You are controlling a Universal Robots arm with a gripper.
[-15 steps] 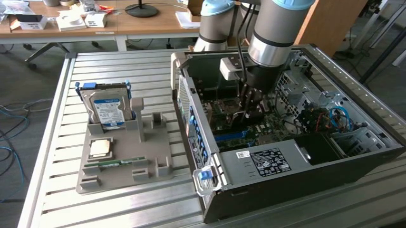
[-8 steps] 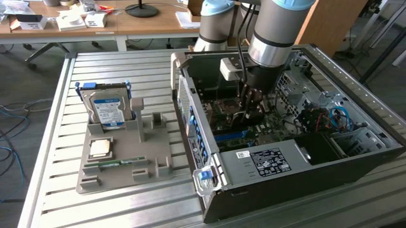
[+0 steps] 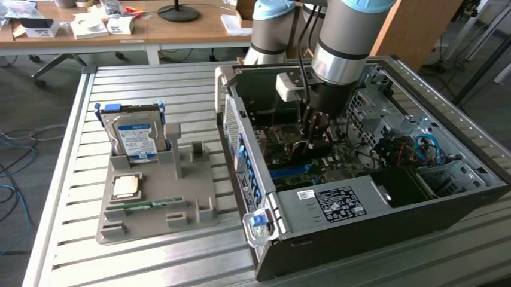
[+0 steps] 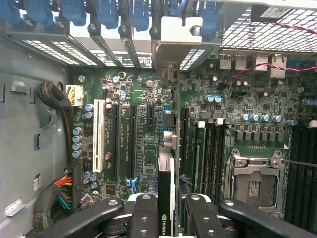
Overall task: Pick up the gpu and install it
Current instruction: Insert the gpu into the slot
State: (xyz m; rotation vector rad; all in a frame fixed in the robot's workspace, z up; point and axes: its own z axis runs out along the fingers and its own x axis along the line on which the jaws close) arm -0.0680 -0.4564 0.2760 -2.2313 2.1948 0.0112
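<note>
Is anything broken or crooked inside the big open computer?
Nothing stands out. The thin black gpu card sits straight, edge-on, clamped in the black gripper over the green motherboard. Nothing looks bent, loose or cracked there, and the open dark metal computer case shows no dents.

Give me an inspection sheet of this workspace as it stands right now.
Surface: slatted metal table bearing grey fixture and open computer case.
Job's things: gpu held edge-on over motherboard slots.
Clutter: hard drive, processor, memory stick on fixture.
Hand: hand shut on gpu, inside case.
Cables: coloured wire bundle in case; loose cables on floor.
Surroundings: wooden desk with boxes behind.
</note>
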